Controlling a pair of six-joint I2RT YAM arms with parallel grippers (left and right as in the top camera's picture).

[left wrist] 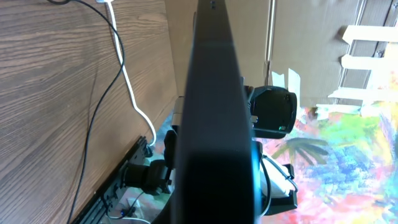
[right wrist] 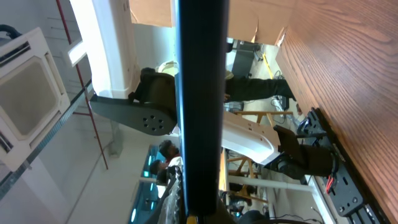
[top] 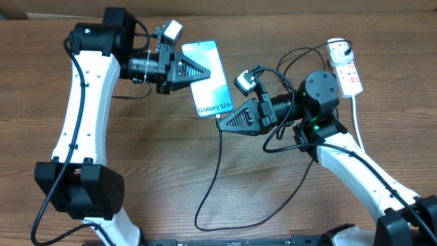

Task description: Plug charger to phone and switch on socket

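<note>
The phone (top: 208,78) is lit, its "Galaxy S24+" end pointing at the right arm. My left gripper (top: 199,72) is shut on its left long edge and holds it off the table. In the left wrist view the phone (left wrist: 211,93) is only a dark edge-on bar; the right wrist view shows the phone (right wrist: 200,93) the same way. My right gripper (top: 222,121) is shut at the phone's lower end, where the charger cable (top: 217,164) comes out; its connector tip shows just beside the fingers. The socket (top: 347,70) lies at the far right with a plug (top: 339,49) in it.
The black cable loops across the near table (top: 157,164) and back up toward the strip. The strip's thick white cord (top: 358,116) runs down past the right arm. A cardboard wall (top: 273,5) borders the far edge. The white cord (left wrist: 127,87) and the thin black cable (left wrist: 93,124) cross the wood.
</note>
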